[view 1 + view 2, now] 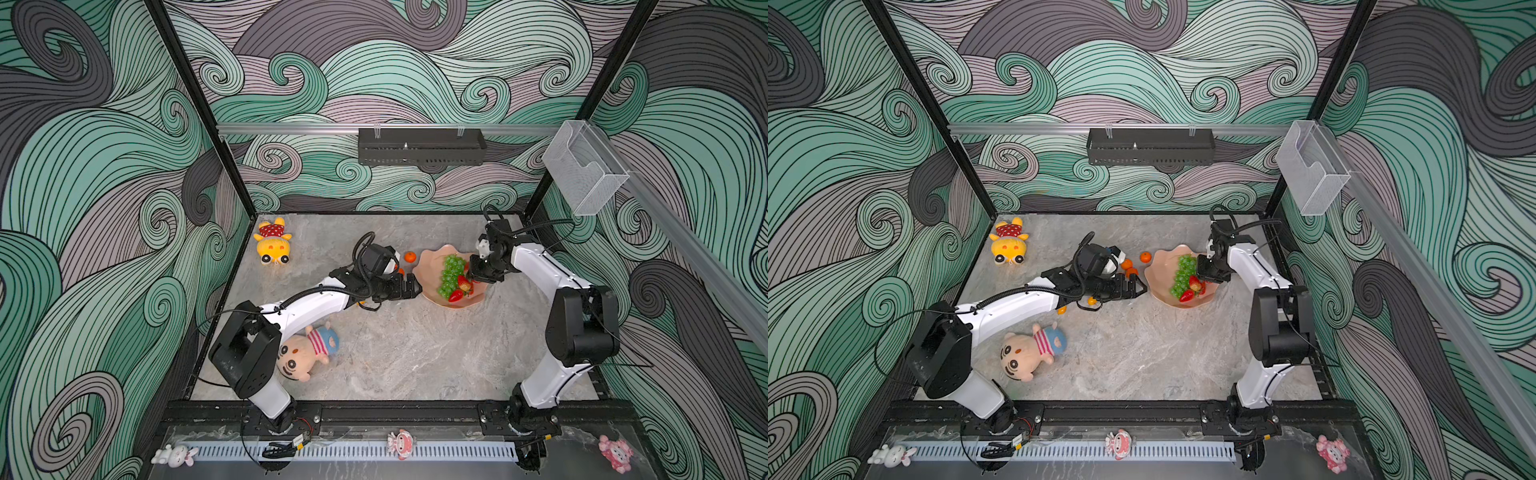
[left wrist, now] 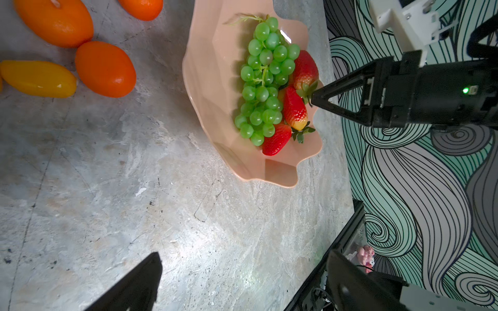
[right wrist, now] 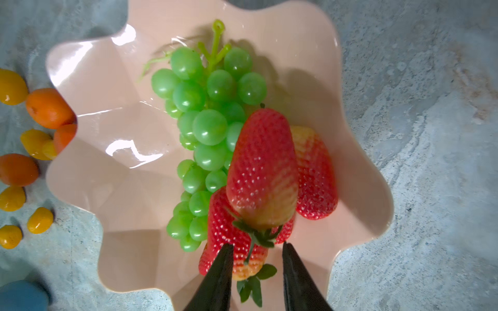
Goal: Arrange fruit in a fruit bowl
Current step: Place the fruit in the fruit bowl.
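Observation:
The peach-pink fruit bowl point(image 1: 432, 266) point(image 3: 107, 134) stands at the right rear of the table. A green grape bunch point(image 1: 452, 270) point(image 3: 207, 121) and at least four red strawberries lie in it. The topmost strawberry point(image 3: 262, 167) rests on others. Its green stalk lies between the parted tips of my right gripper point(image 3: 257, 247) point(image 1: 471, 272), which stands open over the bowl's right side. My left gripper point(image 1: 415, 286) point(image 2: 245, 258) is open and holds nothing, just left of the bowl. Tangerines point(image 1: 1145, 257) and kumquats point(image 2: 37, 78) lie on the table left of the bowl.
A yellow plush doll point(image 1: 273, 245) lies at the back left. A boy doll point(image 1: 307, 351) lies under my left arm. A black basket point(image 1: 419, 147) hangs on the back wall and a clear box point(image 1: 582, 166) on the right wall. More kumquats point(image 1: 1092, 301) sit beneath the left forearm.

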Motion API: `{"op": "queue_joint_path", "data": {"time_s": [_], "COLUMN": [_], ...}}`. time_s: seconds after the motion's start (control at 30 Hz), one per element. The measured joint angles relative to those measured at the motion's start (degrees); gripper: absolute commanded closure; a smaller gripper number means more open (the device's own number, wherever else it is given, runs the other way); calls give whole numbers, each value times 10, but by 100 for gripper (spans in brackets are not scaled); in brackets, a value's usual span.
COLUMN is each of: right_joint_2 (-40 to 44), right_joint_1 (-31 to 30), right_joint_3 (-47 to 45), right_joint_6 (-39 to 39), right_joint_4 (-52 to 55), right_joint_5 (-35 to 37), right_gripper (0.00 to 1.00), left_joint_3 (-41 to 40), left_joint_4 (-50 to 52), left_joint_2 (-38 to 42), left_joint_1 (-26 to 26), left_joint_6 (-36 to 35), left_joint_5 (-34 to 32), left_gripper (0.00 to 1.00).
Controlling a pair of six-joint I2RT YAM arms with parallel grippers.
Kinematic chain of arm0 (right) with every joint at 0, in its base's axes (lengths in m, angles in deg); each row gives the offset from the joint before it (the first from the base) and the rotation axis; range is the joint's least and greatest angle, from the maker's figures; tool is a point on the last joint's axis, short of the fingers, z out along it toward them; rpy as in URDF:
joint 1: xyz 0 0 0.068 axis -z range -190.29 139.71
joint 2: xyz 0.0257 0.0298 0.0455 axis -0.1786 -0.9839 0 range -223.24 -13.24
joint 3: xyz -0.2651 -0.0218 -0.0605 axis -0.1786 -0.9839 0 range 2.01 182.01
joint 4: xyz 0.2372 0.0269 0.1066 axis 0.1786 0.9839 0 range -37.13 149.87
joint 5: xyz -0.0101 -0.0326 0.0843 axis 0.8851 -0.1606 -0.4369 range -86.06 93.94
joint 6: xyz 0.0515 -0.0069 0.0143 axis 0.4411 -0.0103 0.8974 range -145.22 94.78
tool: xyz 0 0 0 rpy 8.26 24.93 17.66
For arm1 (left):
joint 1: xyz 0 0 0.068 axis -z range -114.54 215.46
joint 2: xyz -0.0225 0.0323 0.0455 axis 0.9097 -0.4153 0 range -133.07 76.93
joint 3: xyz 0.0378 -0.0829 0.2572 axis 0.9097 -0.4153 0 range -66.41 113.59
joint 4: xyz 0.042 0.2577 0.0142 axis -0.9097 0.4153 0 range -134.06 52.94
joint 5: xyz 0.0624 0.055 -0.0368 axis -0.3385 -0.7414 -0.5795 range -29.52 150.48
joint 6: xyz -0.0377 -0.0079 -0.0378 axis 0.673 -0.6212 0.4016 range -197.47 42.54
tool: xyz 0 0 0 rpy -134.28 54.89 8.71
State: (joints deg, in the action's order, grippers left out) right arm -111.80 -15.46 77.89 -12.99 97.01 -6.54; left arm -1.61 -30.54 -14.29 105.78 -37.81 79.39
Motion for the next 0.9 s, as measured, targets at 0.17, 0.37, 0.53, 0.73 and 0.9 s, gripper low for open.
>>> {"op": "queue_joint_path", "data": {"time_s": [0.17,0.37,0.53,0.73,0.9], "right_joint_2": [50,106,169,217,205], "right_joint_1": [0,-2,-26,-126,-202], "right_joint_3": [-11,-51,-104,-129,-130], "right_joint_6": [2,4,10,18,34], "right_joint_4": [1,-2,-20,-60,-97], "right_joint_5": [0,0,-4,15,26], "right_gripper": [60,60,61,60,55], "left_joint_3": [0,-2,-24,-82,-150], "left_joint_4": [15,42,76,116,124], "left_joint_2": [24,62,121,220,301], "left_joint_1": [0,0,0,0,0], "left_joint_6": [-3,-8,-12,-17,-15], "left_joint_5": [-8,-30,-57,-110,-158], "left_gripper": [1,1,1,1,1]}}
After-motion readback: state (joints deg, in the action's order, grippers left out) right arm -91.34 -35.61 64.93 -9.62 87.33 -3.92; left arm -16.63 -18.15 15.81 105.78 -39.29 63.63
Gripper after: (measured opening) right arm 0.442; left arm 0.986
